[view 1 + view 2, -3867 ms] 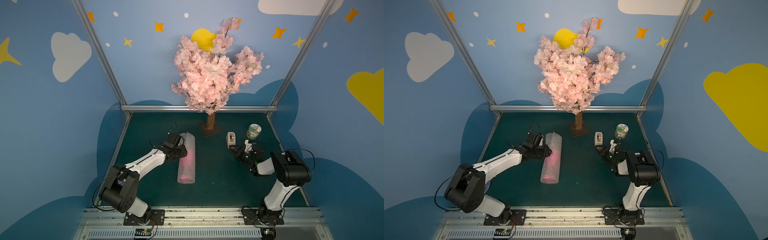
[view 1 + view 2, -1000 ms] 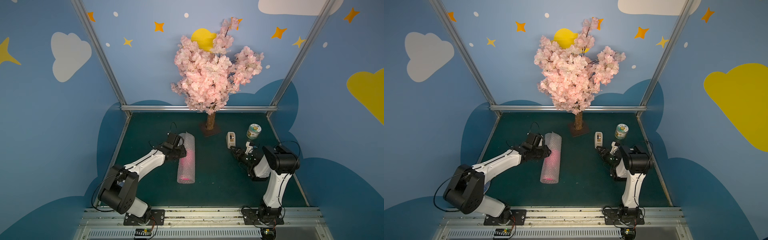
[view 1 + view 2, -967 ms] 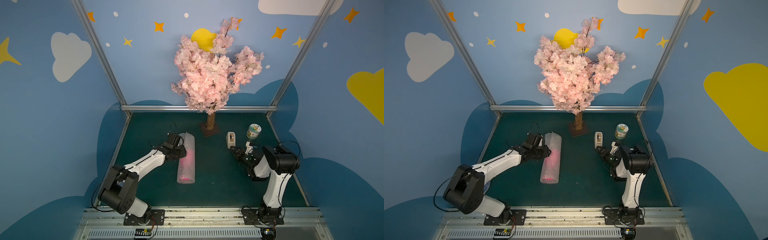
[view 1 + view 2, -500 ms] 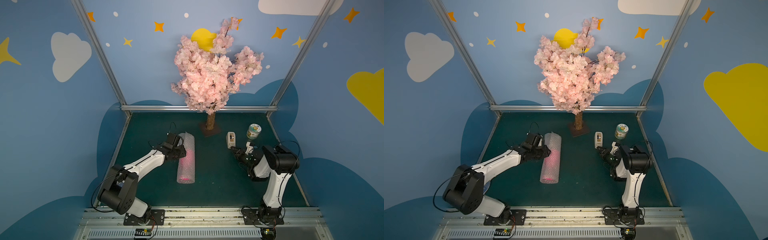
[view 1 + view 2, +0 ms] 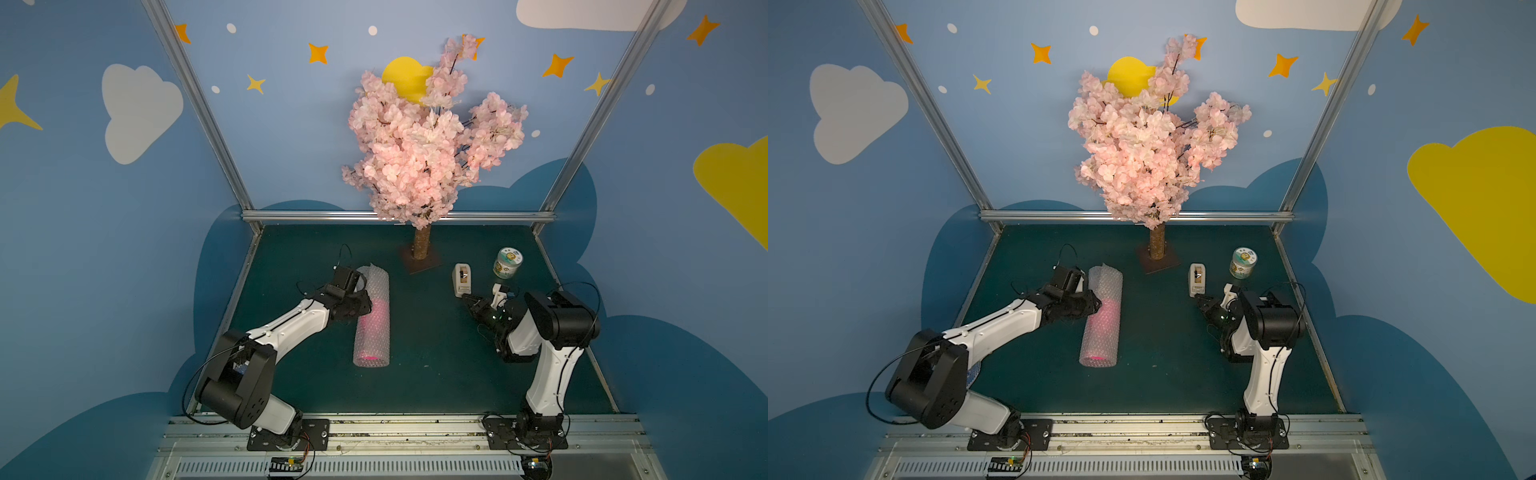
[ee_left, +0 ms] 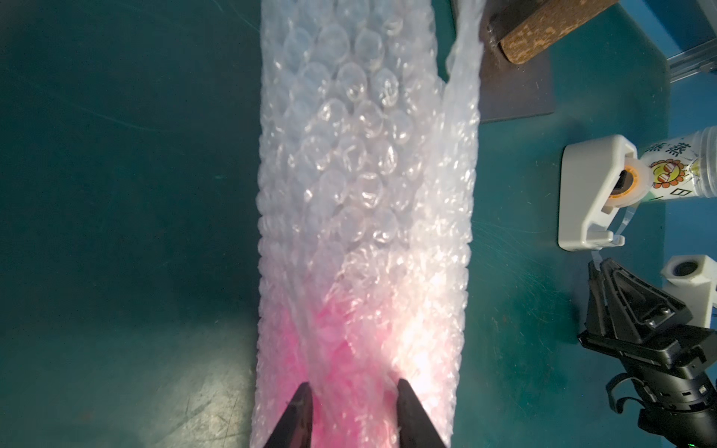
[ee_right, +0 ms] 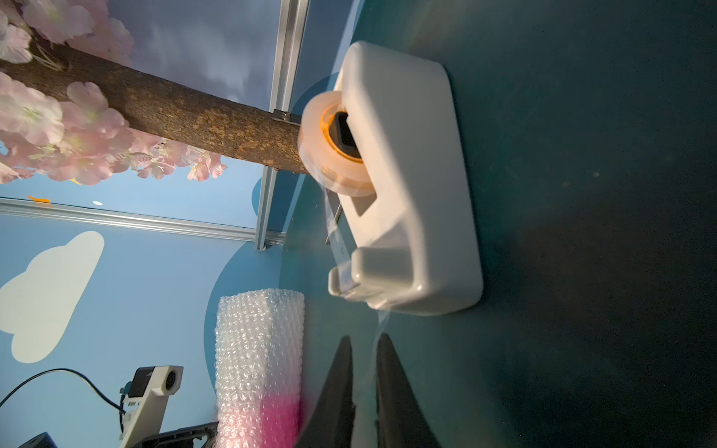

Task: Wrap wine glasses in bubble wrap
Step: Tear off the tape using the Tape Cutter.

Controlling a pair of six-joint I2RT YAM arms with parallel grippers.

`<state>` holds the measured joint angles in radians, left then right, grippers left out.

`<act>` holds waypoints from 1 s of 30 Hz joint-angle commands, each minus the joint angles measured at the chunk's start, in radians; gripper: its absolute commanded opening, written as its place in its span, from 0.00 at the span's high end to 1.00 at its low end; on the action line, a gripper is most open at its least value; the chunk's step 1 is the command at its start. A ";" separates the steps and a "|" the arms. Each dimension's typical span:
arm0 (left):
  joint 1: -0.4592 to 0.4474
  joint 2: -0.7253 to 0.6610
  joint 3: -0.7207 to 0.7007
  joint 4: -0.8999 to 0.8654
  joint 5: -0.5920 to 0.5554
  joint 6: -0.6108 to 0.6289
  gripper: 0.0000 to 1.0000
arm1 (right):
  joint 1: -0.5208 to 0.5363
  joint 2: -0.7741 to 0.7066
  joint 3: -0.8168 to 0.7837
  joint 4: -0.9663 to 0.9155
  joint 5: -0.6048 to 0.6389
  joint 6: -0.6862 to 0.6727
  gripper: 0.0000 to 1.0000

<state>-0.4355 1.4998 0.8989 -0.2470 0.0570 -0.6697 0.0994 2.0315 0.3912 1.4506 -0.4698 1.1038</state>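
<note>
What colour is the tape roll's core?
Orange; the clear tape roll's core shows best in right wrist view.

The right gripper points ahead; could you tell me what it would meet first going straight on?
Most likely the loose tape end just ahead of the right gripper, then the tape dispenser behind it; depth is uncertain.
</note>
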 commanded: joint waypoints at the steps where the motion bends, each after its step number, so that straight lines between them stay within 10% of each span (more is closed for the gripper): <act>1: 0.007 -0.010 -0.018 -0.036 0.006 0.012 0.64 | 0.003 0.025 -0.015 -0.193 0.038 -0.019 0.89; 30: 0.009 0.002 -0.015 -0.023 0.018 0.010 0.65 | -0.009 -0.073 -0.011 -0.409 0.065 -0.061 1.00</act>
<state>-0.4290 1.4998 0.8989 -0.2462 0.0708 -0.6697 0.0990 1.9293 0.4088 1.1992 -0.4236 1.0725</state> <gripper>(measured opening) 0.355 0.047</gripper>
